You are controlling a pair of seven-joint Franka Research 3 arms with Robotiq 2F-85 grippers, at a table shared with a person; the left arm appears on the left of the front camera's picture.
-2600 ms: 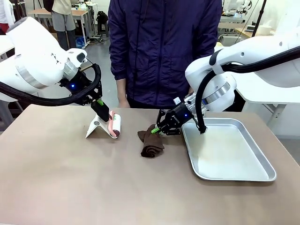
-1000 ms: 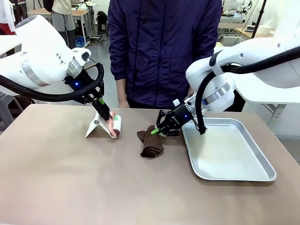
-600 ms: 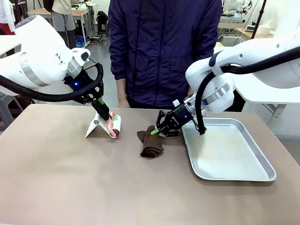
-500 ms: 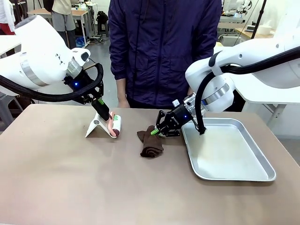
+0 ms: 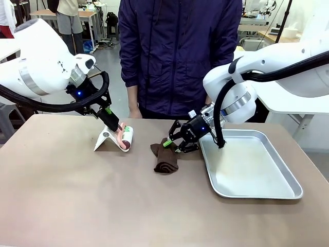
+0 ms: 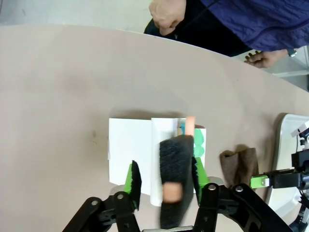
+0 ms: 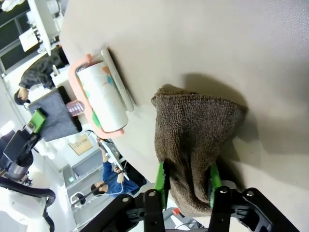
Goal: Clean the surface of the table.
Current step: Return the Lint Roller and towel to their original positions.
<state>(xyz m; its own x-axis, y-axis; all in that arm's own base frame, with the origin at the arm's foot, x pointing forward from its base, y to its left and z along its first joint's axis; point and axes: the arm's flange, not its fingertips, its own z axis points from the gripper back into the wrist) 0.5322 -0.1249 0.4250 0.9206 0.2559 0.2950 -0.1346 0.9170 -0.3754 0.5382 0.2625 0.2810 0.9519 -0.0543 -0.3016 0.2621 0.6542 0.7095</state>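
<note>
Two tools near silver metal tray [image 5: 288, 194], readied for wiping taupe table [image 5: 77, 200]: left gripper [image 6: 164, 181] part-open, straddling dark-handled lint roller [image 5: 126, 137]; right gripper [image 7: 186, 186] part-open around brown knitted cloth [image 5: 165, 157], grip uncertain.

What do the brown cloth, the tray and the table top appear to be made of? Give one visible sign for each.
Brown cloth: knitted or terry-like fabric, matte; a looped weave shows, and it folds softly.
Tray: metal, probably steel or aluminium; silver, brushed sheen, thin rolled rim.
Table top: smooth matte taupe surface, perhaps laminate; no grain or shine, so the core stays uncertain.
</note>
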